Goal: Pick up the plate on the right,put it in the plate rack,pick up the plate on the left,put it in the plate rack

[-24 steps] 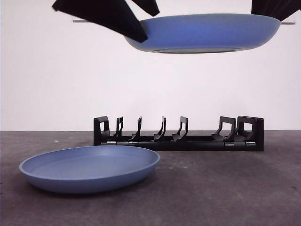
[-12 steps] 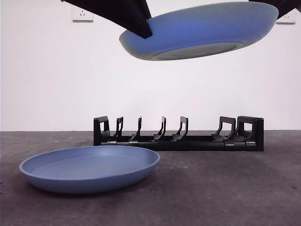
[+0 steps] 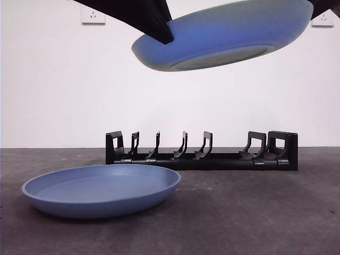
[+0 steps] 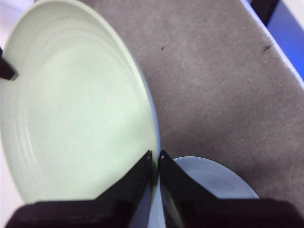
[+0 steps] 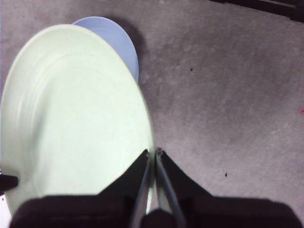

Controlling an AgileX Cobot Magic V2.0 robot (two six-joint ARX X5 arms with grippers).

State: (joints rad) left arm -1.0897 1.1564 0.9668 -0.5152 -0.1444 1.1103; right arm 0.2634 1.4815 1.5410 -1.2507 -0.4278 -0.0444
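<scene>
Both grippers — left gripper [image 4: 155, 156], right gripper [image 5: 152, 153] — pinch the tilted round blue plastic plate [image 3: 223, 34] high above the long black plate rack [image 3: 202, 151]; it probably needs tipping upright, then lowering between dividers.

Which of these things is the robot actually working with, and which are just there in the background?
Part of the job:
raised plate, pinched at its rim by the left gripper and the right gripper
second plate, lying on the table
plate rack

Just there:
wall sockets
</scene>
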